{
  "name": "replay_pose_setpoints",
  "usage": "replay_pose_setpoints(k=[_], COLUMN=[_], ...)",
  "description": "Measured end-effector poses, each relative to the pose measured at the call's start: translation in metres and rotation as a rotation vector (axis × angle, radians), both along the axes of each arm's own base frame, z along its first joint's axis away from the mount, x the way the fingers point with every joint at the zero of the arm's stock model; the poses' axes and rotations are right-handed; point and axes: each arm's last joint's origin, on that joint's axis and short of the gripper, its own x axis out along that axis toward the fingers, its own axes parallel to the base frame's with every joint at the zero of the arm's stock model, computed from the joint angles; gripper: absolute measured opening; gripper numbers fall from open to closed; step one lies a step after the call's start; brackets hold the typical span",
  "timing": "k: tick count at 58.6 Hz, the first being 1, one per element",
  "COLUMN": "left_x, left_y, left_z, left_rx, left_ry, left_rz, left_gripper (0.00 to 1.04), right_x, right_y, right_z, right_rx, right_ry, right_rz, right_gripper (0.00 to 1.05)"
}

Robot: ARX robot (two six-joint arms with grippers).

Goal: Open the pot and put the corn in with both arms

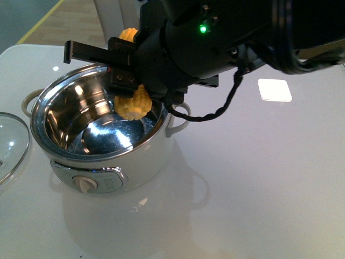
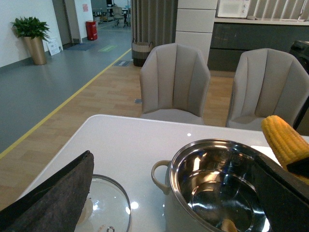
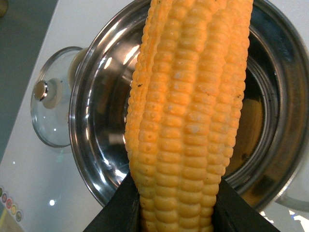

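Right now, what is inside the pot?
Only the bare steel bowl of the pot shows, with no food on its floor. The corn, clamped in the right pincer, hangs at the far rim and, with the arm, covers that wall.

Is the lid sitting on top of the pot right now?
No, the glass lid lies flat on the table beside the pot, whose steel bowl is uncovered.

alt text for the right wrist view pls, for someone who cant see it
A yellow corn cob fills the middle of the frame, clamped at its near end in the right gripper and held over an open, shiny steel-lined pot. A glass lid lies on the white table beside the pot.
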Motion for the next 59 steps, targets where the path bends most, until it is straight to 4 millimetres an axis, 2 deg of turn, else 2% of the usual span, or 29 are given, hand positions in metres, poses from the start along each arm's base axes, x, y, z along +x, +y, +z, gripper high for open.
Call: replay_pose_setpoints(k=[26,43,45,59], left_x=[0.0,0.0,0.0,0.0], left_y=[0.0,0.0,0.0,0.0], left_z=[0.0,0.0,0.0,0.0], left_rx=[0.0,0.0,0.0,0.0], left_ry=[0.0,0.0,0.0,0.0], left_rz=[0.0,0.0,0.0,0.0], left_gripper=[0.98,0.98,0.98,0.98], right_x=[0.033,0.036,0.036,0.036], right_y=[0.032,0.037,0.036,0.036], right_z=[-0.003,-0.026,-0.027,-0.029], right_rx=[0.047,-0.03,-0.039,-0.046], right_ry=[0.061,0.107,0.108,0.11], right_rz=[-0.051,-0.079,-0.08,-0.085], right_gripper=[0.23,0.23,0.26,0.65])
